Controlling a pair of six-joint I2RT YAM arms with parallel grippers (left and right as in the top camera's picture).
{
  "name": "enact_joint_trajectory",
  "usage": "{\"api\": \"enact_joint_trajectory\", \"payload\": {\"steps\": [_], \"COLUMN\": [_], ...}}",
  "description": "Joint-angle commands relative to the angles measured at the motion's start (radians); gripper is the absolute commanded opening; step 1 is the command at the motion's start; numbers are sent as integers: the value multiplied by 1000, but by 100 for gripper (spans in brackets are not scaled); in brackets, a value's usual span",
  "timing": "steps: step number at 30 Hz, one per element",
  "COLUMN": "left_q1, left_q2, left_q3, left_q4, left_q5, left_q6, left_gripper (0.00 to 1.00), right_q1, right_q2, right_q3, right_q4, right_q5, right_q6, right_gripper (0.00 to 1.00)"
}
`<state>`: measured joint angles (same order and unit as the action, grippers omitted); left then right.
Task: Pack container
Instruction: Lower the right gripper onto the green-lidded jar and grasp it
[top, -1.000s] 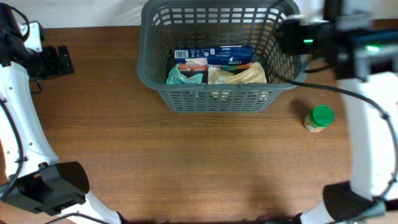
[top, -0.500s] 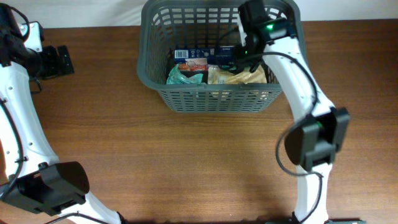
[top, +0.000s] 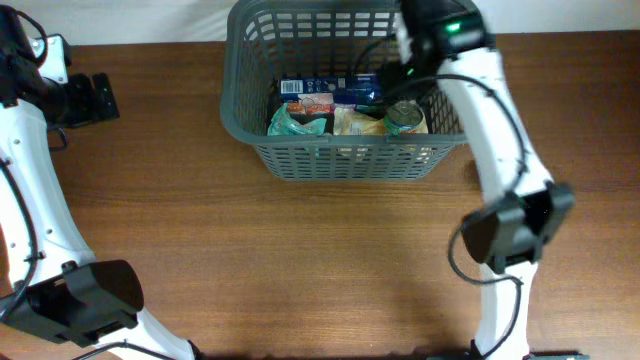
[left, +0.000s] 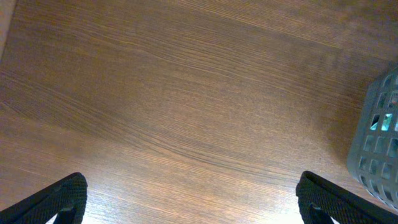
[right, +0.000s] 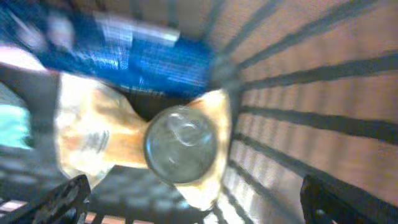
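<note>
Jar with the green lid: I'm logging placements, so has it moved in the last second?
No. The jar is still on the table right of the container; a grey-green can went into its right end, onto a pale packet.

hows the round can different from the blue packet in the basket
The round grey-green can shows a circular face; the blue plastic packet is long and flat. The can sits on the beige bag by the near wall; the packet lies behind it. Both are inside the dark grey slotted basket.
</note>
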<state>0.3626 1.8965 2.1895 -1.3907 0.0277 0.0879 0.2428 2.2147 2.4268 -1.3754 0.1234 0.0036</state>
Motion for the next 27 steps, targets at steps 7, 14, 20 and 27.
{"api": "enact_joint_trajectory", "payload": {"steps": [7, 14, 20, 27], "left_q1": [7, 7, 7, 7], "left_q2": [-5, -5, -5, -5], "left_q3": [-3, -3, -3, -3], "left_q4": [1, 1, 1, 0], "left_q5": [11, 11, 11, 11], "left_q6": [-9, -9, -9, -9], "left_gripper": [99, 99, 99, 99], "right_q1": [-283, -635, -655, -655], "right_q2": [-376, -533, -491, -462], "right_q3": [138, -303, -823, -1072], "right_q4": [-72, 86, 241, 450], "right_q5": [92, -99, -159, -250], "right_q6": [55, 64, 111, 117], "right_gripper": [93, 95, 97, 97]}}
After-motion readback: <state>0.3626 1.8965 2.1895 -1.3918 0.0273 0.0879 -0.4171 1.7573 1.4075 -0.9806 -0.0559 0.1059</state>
